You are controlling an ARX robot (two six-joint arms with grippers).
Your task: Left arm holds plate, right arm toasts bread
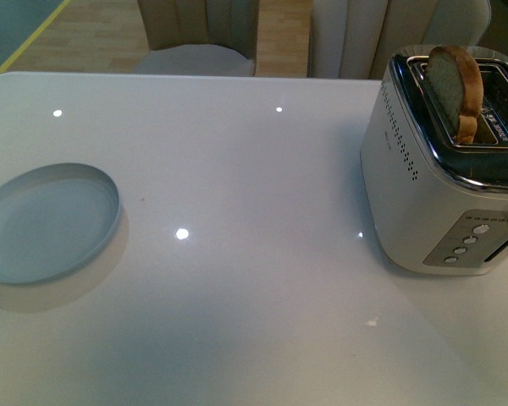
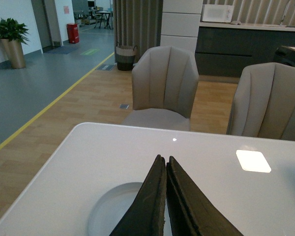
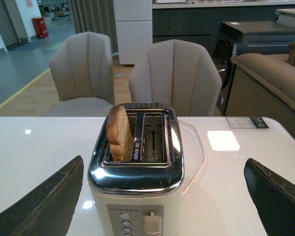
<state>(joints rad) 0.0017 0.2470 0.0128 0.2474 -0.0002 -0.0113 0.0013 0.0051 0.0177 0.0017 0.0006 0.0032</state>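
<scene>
The pale blue plate (image 1: pixel 46 222) lies flat on the white table at the left; it also shows in the left wrist view (image 2: pixel 113 211), partly hidden under my gripper. My left gripper (image 2: pixel 163 160) is shut and empty, its black tips held above the plate's far rim. The bread (image 1: pixel 455 91) stands upright in one slot of the white toaster (image 1: pixel 432 211) at the right, its top sticking out; it also shows in the right wrist view (image 3: pixel 120 132). My right gripper (image 3: pixel 164 169) is open wide, in front of the toaster (image 3: pixel 137 196), its fingers (image 3: pixel 49 201) on either side. Neither arm shows in the front view.
The toaster's second slot (image 3: pixel 153 137) is empty; its lever (image 3: pixel 150 222) and several buttons face my right gripper. Two beige chairs (image 2: pixel 164 83) stand behind the table's far edge. Bare table (image 1: pixel 254 220) lies between plate and toaster.
</scene>
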